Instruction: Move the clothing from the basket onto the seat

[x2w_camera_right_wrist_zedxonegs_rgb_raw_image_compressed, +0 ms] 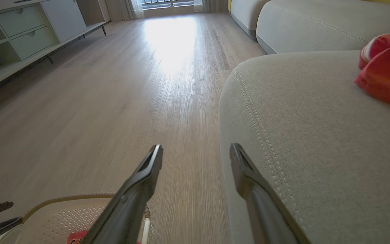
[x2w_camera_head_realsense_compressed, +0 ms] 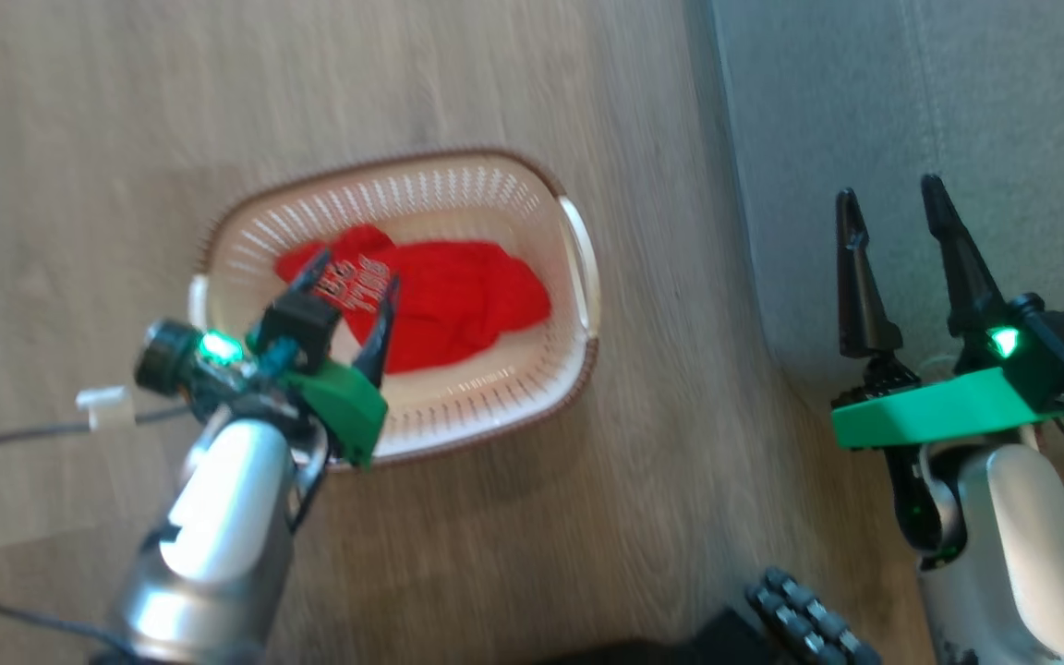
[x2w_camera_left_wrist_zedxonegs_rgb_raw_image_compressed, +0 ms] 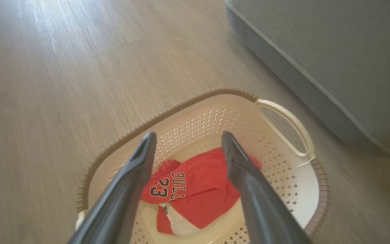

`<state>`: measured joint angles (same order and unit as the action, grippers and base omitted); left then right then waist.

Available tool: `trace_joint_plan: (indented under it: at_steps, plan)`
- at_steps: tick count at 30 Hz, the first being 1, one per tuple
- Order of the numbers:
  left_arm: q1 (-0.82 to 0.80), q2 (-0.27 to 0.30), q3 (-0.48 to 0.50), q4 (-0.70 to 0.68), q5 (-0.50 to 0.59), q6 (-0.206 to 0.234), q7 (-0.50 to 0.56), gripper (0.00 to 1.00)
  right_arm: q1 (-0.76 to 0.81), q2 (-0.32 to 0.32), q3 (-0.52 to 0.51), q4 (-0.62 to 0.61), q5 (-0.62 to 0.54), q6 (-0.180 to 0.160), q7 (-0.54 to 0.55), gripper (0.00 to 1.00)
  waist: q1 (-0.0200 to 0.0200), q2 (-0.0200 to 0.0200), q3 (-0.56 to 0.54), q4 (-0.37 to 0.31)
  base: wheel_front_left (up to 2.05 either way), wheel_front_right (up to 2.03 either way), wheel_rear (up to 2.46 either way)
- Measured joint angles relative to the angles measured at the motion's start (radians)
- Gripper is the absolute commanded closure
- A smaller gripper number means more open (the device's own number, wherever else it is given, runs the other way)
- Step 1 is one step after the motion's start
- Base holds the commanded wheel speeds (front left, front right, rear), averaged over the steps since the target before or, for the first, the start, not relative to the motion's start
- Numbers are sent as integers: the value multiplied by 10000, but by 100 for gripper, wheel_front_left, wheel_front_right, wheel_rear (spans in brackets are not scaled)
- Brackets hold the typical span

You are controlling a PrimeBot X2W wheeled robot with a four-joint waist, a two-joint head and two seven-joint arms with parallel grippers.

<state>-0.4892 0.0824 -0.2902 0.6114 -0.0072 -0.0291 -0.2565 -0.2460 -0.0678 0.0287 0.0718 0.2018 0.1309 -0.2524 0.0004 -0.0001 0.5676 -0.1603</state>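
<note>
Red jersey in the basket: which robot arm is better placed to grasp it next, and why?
Left. The left gripper hangs open over the jersey in the basket; the right gripper is by the seat.

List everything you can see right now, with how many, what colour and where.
basket: one, cream with brown rim, on the floor left of the seat
jersey: one heap, red with black-and-white lettering and 23, inside the basket
garment: one, red with white trim, lying on the seat
seat: one, grey-green, right of the basket
far cushion: one, grey-green, beyond the seat
floor: pale wood, under the basket
cabinet: one, white with drawers, far left wall
left gripper: one, dark fingers, open, over the jersey
right gripper: one, dark fingers, open, over the seat's edge
</note>
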Motion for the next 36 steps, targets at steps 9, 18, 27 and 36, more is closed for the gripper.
trace_joint_plan:
  at_steps: [9, 18, 27, 36]
  plan:
    - [-1997, 537, -623, 2309, 673, -221, 0, 0, -344, 107, 435, -648, -73, 0, 0, 0, -2, 0, 1721, -774, 0, 0, 0]
    - [-3984, 662, -1962, 5229, 1762, -685, 138, 0, -699, 138, 844, -951, 428, 0, -2, 0, -3, 0, 2885, -1346, 0, 0, 0]
    - [-5058, 851, -2585, 6604, 2080, -913, 1170, 0, -978, 151, 1264, -986, 836, 0, -2, 0, -3, 0, 3555, -1850, 0, 0, 0]
    - [-5410, 800, -2560, 6767, 1894, -644, 2694, 0, -980, 153, 1329, -1275, 986, 0, -2, 0, -4, 0, 3881, -2044, 0, 0, 0]
